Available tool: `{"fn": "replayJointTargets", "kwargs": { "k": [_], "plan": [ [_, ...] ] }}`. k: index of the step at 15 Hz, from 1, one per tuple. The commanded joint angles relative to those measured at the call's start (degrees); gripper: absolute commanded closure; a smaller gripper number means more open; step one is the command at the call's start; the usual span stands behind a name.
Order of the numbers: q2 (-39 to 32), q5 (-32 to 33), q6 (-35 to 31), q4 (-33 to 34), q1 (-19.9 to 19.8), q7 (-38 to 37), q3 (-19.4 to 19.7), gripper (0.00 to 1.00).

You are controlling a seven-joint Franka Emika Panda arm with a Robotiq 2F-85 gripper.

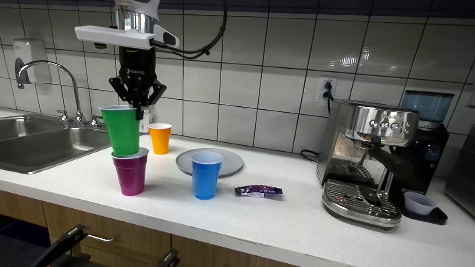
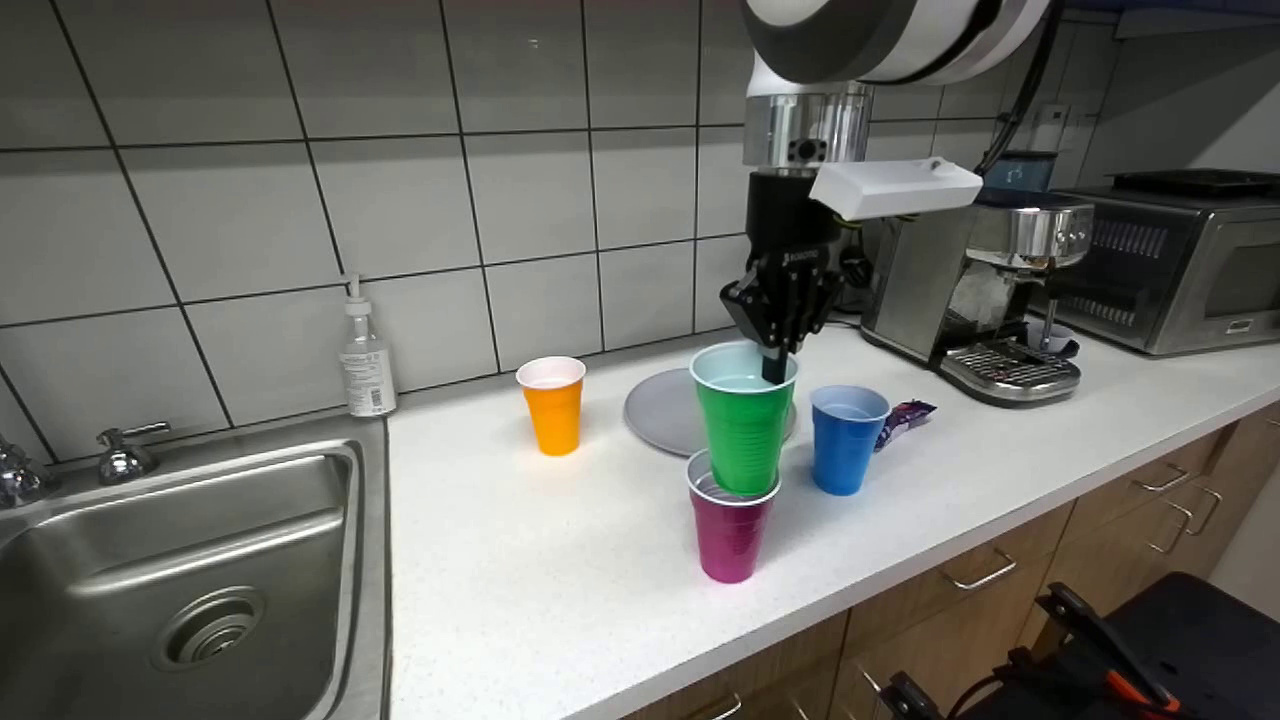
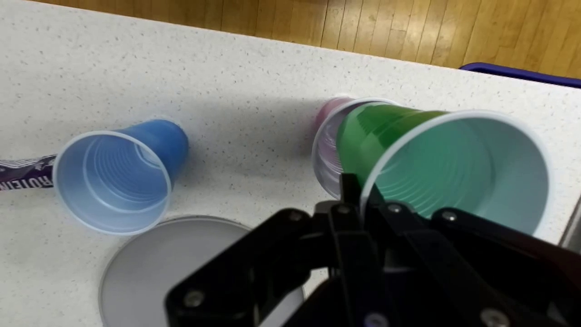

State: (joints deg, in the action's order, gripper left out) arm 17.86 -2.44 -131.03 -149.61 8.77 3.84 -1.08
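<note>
My gripper (image 3: 364, 193) is shut on the rim of a green cup (image 3: 445, 159), one finger inside the cup and one outside. The green cup (image 1: 120, 131) is roughly upright, its base at the mouth of a magenta cup (image 1: 130, 176) on the counter. Whether the two cups touch I cannot tell. In the wrist view the green cup hides much of the magenta cup (image 3: 326, 152). A blue cup (image 2: 845, 445) stands upright beside them, in front of a grey plate (image 1: 233, 163). Farther back, in both exterior views, is an orange cup (image 2: 556, 415).
A purple wrapper (image 1: 258, 191) lies past the blue cup. The steel sink (image 2: 370, 560) borders the counter, with a soap bottle (image 2: 368, 375) at its corner. An espresso machine (image 1: 386, 128) and a microwave (image 2: 1220, 280) stand farther along. The counter edge runs close to the magenta cup.
</note>
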Motion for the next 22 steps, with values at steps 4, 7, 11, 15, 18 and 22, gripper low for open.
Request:
{"fn": "replayJointTargets", "kwargs": {
  "k": [4,7,11,15,18,22],
  "plan": [
    [-1.6,-0.2,-1.2,1.4,-1.1,0.2,-0.9,0.99],
    [-2.4,-0.2,-1.9,1.5,-1.1,0.1,-1.0,0.99],
    [-3.4,-0.5,-2.8,1.7,-1.0,-0.1,-1.1,0.99],
    [-4.2,-0.9,-4.9,1.1,-0.8,0.1,-1.2,0.99],
    [-5.0,-1.3,-6.1,1.0,-0.7,0.3,-1.2,0.99],
    [-5.9,-1.2,-7.1,0.8,-0.7,0.1,-1.4,0.99]
  ]
}}
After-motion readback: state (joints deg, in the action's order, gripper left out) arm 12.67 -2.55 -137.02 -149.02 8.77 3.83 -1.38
